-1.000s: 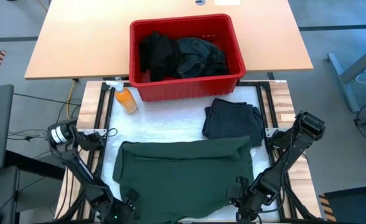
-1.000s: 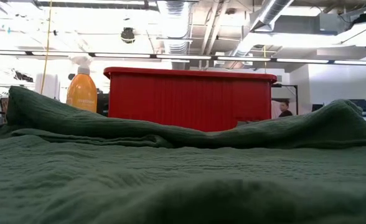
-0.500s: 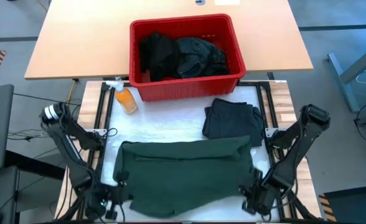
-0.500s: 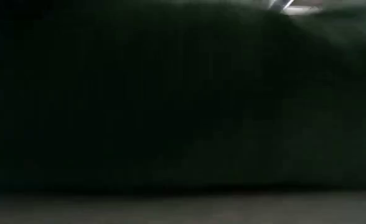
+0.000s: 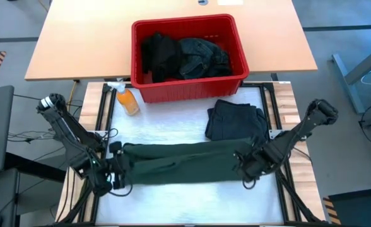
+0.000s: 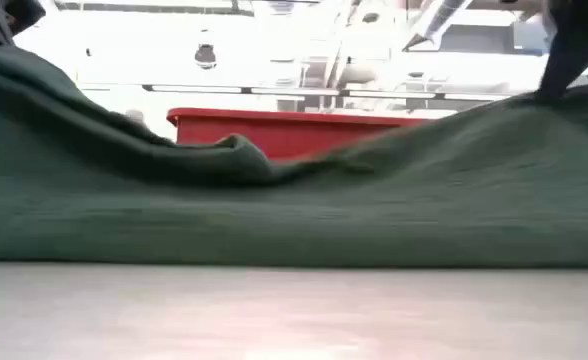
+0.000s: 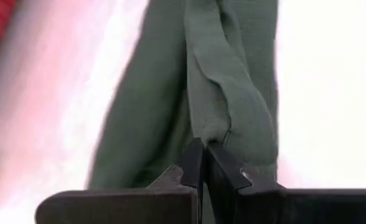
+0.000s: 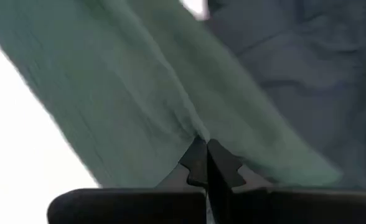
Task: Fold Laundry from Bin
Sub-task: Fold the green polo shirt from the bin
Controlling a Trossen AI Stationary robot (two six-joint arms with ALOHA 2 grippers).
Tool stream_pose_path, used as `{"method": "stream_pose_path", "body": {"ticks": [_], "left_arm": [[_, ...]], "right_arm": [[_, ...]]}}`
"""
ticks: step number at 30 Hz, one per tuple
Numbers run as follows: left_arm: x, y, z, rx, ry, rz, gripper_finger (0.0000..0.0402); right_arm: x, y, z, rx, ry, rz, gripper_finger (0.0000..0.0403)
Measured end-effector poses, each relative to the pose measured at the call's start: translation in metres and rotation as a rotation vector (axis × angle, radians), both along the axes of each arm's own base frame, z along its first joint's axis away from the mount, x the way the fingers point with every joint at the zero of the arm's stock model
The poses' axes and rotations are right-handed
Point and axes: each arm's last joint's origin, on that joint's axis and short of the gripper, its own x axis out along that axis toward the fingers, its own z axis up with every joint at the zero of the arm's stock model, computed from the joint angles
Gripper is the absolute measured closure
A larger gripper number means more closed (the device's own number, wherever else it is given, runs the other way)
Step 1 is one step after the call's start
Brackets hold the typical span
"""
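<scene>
Both arms have carried the near hem of the dark green cotton shirt [image 5: 182, 162] away from the table edge toward the bin, so the garment now lies as a narrow folded band across the white table mat [image 5: 185, 129]. Large red ribbed plastic crate [image 5: 188, 82] sits beyond, holding black garments [image 5: 185, 55]; a folded navy piece [image 5: 236, 120] lies near the right end of the band.

Left gripper [image 7: 206, 152] and right gripper [image 8: 206, 149] are each clamped on a shirt corner.

Risks, judged:
- uneven release skews the fold;
- right end drags onto the navy piece;
- pinched cloth snags, lifting the band.
</scene>
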Motion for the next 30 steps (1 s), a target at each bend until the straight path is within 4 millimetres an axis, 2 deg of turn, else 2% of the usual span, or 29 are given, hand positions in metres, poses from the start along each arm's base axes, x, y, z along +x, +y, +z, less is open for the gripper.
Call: {"method": "stream_pose_path", "body": {"ticks": [9,16,21,26,30], "left_arm": [[-0.008,0.015,0.000,0.076,0.073,0.049,0.0401],[-0.004,0.022,-0.006,0.082,0.072,0.113,0.0401],[0.002,0.029,-0.006,0.091,0.052,0.175,0.0395],[0.004,0.032,-0.006,0.089,0.059,0.193,0.0362],[0.003,0.032,-0.007,0.070,0.088,0.190,0.0333]], "right_arm": [[0.007,-0.032,0.000,-0.095,0.120,-0.041,0.0388],[0.023,-0.049,-0.006,-0.114,0.149,-0.052,0.0381],[0.031,-0.054,-0.016,-0.060,0.236,-0.067,0.0341],[0.036,-0.057,-0.024,-0.042,0.308,-0.058,0.0287],[0.033,-0.061,-0.023,-0.052,0.340,-0.080,0.0249]]}}
